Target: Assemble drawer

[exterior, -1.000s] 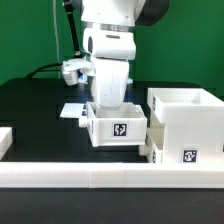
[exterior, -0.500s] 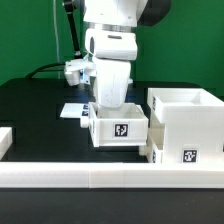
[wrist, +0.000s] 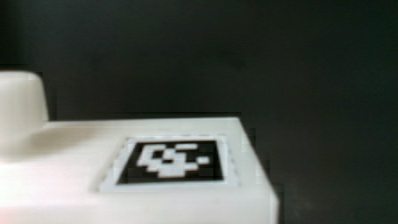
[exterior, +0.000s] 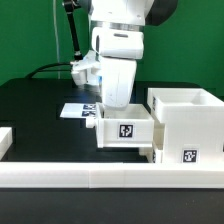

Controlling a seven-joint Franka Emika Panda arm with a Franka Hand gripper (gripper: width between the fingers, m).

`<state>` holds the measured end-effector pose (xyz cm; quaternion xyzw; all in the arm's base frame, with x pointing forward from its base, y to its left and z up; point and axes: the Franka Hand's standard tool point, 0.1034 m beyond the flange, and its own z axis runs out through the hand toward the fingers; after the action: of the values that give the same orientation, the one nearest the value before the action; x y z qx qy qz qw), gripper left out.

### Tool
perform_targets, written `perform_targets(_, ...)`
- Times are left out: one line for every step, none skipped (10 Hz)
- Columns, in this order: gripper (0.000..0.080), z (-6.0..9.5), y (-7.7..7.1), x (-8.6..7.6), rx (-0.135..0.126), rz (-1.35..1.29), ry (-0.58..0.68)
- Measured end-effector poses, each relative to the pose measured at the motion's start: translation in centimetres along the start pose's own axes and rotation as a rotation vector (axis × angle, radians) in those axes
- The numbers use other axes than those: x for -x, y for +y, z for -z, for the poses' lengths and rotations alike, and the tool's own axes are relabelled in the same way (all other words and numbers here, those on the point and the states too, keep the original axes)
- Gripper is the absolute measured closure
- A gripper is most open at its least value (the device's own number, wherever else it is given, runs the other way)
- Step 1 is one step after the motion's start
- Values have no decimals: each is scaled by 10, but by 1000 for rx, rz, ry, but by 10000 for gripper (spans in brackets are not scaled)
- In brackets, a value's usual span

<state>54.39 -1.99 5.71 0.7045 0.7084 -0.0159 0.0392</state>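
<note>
A small white drawer box (exterior: 125,130) with a black marker tag on its front is held above the black table, close beside the larger open white drawer housing (exterior: 186,122) on the exterior view's right. My gripper (exterior: 118,106) reaches down into the small box from above. Its fingers are hidden by the hand and the box wall, and it appears shut on that box. The wrist view shows a white panel of the box (wrist: 71,170) with a marker tag (wrist: 175,162) very close up. No fingertips show there.
The marker board (exterior: 76,110) lies on the table behind the small box. A long white rail (exterior: 100,181) runs along the front edge. Another white part (exterior: 5,141) sits at the exterior view's far left. A cable hangs behind the arm.
My arm and the small drawer box have moved together toward the exterior view's right. The box now hangs close beside the larger housing. More of the marker board shows.
</note>
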Motion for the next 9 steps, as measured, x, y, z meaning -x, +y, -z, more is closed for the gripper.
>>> perform_targets(757,0,0,-2,0,-6,1)
perform_targets(757,0,0,0,-1,-8,0)
perform_targets(757,-1,0,0,-1,-9,0)
perform_targets(757,0,0,-1,-1,-8,0)
perform_targets(757,1,2,-3,2,-6,1)
perform_targets(757,2,3,-6,4,-6,2)
perform_targets(757,2,4,-7,5,-5,2)
perform_targets(757,2,4,-7,5,-5,2)
perform_targets(757,2,4,-7,5,-5,2)
